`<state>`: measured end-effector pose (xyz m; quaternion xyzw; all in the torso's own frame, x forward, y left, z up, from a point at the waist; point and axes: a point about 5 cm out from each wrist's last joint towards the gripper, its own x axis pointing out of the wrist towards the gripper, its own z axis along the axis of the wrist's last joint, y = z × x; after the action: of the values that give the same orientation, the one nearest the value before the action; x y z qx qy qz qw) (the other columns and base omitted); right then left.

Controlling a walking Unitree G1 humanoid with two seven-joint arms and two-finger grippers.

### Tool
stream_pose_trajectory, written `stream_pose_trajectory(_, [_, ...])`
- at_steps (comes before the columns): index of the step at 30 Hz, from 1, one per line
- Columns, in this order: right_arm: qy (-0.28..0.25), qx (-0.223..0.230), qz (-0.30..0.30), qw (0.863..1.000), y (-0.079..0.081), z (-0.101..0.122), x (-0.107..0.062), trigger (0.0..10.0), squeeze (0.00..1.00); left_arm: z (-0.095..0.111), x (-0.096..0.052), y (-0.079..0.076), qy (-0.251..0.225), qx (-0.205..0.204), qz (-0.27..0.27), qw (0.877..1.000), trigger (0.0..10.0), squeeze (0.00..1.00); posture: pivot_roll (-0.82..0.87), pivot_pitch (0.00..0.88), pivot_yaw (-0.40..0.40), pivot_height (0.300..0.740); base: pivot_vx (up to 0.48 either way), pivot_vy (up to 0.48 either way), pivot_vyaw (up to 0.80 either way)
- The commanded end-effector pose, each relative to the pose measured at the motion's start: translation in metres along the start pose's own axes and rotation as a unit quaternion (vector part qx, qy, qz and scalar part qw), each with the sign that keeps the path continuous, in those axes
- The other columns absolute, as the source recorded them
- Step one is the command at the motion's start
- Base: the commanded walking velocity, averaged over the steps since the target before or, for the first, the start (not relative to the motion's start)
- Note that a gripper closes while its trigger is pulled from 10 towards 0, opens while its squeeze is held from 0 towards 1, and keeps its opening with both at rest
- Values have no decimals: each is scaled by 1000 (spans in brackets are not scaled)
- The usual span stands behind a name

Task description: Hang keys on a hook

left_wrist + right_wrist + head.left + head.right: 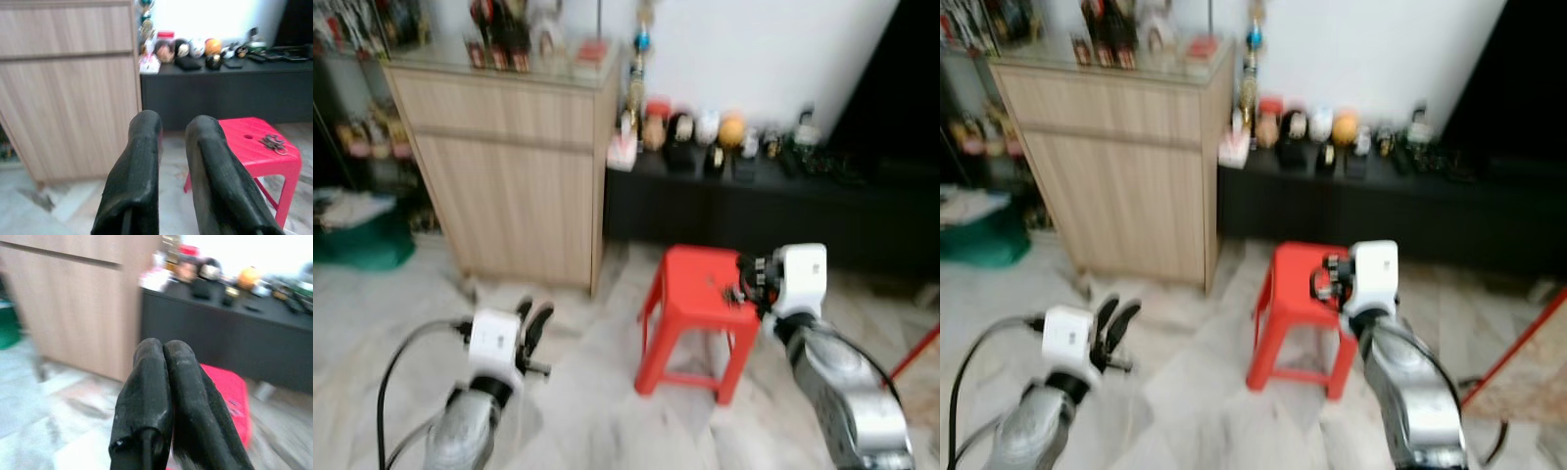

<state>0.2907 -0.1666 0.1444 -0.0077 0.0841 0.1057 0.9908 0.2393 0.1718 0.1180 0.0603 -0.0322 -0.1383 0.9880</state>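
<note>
A bunch of keys (pixel 273 143) lies on top of a red plastic stool (pixel 690 279) that stands on the pale marble floor in front of me. My left gripper (pixel 532 321) is low at the left, short of the stool. It is open with a narrow gap and nothing between its fingers (pixel 142 166). My right gripper (pixel 751 278) hovers at the stool's right edge, well above its top. Its fingers (pixel 161 382) are pressed shut and hold nothing. The picture is blurred.
A light wooden cabinet (pixel 509 166) stands at the back left, with small items on top. A low black bench (pixel 754 211) along the white wall carries several trinkets. A green bundle (pixel 357 245) lies at the far left. A red rod (pixel 915 357) leans at the right edge.
</note>
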Motion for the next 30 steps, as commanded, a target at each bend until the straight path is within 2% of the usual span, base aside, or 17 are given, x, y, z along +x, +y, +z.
stream_pose_trajectory(1, [21,-15,22,999,5,0,-1,10000,0,7,4,-12,4,-8,-62,998,10000,0,69,0,-102,722,0,0,0])
stream_pose_trajectory(3, [22,-17,23,999,5,0,-1,10000,0,7,4,-12,4,-7,-66,998,10000,0,69,0,-102,722,0,0,0])
stream_pose_trajectory(7, [41,-34,35,998,7,1,0,10000,0,15,10,-22,5,-10,-122,993,10000,0,67,0,-108,722,0,0,0])
stream_pose_trajectory(9, [43,-38,36,998,7,1,0,10000,0,15,10,-24,6,-8,-129,992,10000,0,67,0,-107,722,0,0,0])
stream_pose_trajectory(11, [35,-56,53,996,13,10,0,10000,0,19,15,-33,8,-14,-176,984,10000,0,51,0,-97,722,0,0,0])
stream_pose_trajectory(15, [38,-73,66,994,17,13,1,10000,0,20,19,-40,13,-16,-215,977,10000,0,51,0,-97,722,0,0,0])
stream_pose_trajectory(21, [52,-76,108,990,29,17,-1,10000,0,23,22,-44,24,-27,-251,967,10000,0,41,0,-99,722,0,0,0])
stream_pose_trajectory(26, [58,-96,130,985,31,22,0,10000,0,23,24,-50,33,-34,-284,958,10000,0,36,0,-103,722,0,0,0])
stream_pose_trajectory(30, [51,-94,140,984,35,29,0,10000,0,28,30,-52,24,-59,-294,954,10000,0,22,0,-111,722,0,0,0])
